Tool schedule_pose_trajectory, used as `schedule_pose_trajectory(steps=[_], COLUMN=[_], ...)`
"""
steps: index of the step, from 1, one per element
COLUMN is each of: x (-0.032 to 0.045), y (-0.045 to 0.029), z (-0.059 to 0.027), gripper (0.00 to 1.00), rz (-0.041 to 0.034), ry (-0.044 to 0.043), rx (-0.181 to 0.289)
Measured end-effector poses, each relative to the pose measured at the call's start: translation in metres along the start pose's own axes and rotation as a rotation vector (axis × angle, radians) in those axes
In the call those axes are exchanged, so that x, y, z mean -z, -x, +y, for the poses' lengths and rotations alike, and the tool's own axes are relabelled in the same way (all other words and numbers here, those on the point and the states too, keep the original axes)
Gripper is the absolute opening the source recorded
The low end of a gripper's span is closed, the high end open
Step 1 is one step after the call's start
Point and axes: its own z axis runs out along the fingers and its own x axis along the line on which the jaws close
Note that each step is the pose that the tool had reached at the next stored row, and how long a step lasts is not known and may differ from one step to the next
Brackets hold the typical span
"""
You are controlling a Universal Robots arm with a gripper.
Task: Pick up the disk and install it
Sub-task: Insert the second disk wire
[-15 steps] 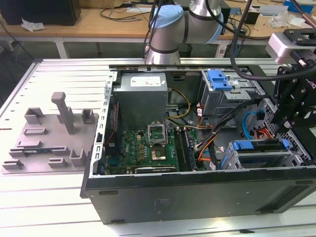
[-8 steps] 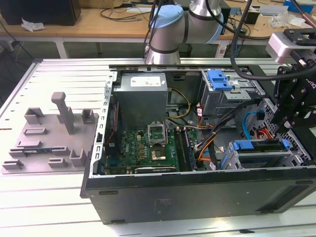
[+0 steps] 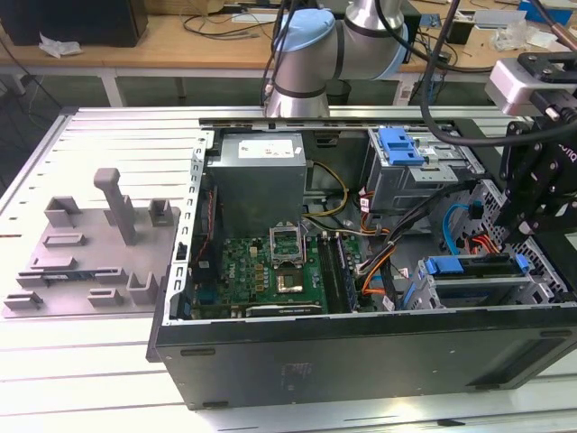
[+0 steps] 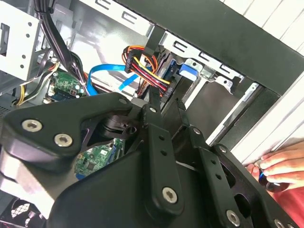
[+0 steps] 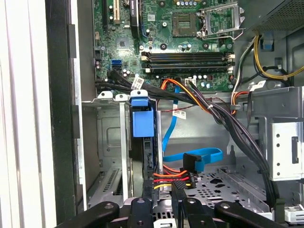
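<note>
The disk (image 5: 148,156) stands on edge in a slot of the grey drive cage (image 5: 109,142), near the open computer case's front wall. Its blue carrier tab (image 5: 142,118) sticks out at one end. In the exterior view, the disk (image 3: 469,269) lies along the cage at the exterior view's right. My gripper (image 5: 161,202) hovers just over the disk's cable end, close to a red, orange and yellow power plug (image 5: 173,179). The gripper (image 4: 166,102) points down at the blue carrier (image 4: 183,71) in the second wrist view. Its black body (image 3: 527,207) hangs over the cage.
The open case (image 3: 361,352) holds a green motherboard (image 3: 270,271), a power supply (image 3: 257,176), black cable bundles (image 5: 223,118) and a blue data cable (image 5: 199,159). A second blue carrier (image 3: 401,144) sits on the upper cage. A hand (image 4: 282,166) rests outside the case wall. A grey fixture (image 3: 90,253) lies at the exterior view's left.
</note>
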Motion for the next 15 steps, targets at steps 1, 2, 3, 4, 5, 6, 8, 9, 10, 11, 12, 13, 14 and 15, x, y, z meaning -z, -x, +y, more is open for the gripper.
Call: schedule_pose_trajectory(steps=[1,2,3,4,5,6,8,9,10,11,12,13,14,15], x=[-0.0001,0.0,0.0,0.0001,0.0001,0.0003,0.0013,0.0018,0.0022,0.0025,0.0027,0.003,0.0034,0.0035], y=[0.0002,0.0005,0.0008,0.0013,0.0019,0.0034,0.009,0.0125,0.015,0.017,0.0191,0.0209,0.0225,0.0238], z=[0.0,0.0,0.0,0.0,0.0,0.0001,0.0003,0.0005,0.0006,0.0008,0.0008,0.0009,0.001,0.001], gripper=[0.3,0.3,0.3,0.3,0.3,0.3,0.3,0.3,0.3,0.3,0.3,0.3,0.3,0.3], rz=[0.0061,0.0138,0.0197,0.0258,0.0284,0.0327,0.0486,0.0598,0.0703,0.0793,0.0907,0.1021,0.1127,0.1213], ry=[-0.0002,-0.0005,-0.0008,-0.0011,-0.0012,-0.0014,-0.0022,-0.0027,-0.0032,-0.0037,-0.0042,-0.0048,-0.0053,-0.0057], rx=[0.0,0.0,0.0,0.0,0.0,0.0,0.001,0.001,0.001,0.002,0.003,0.005,0.006,0.007])
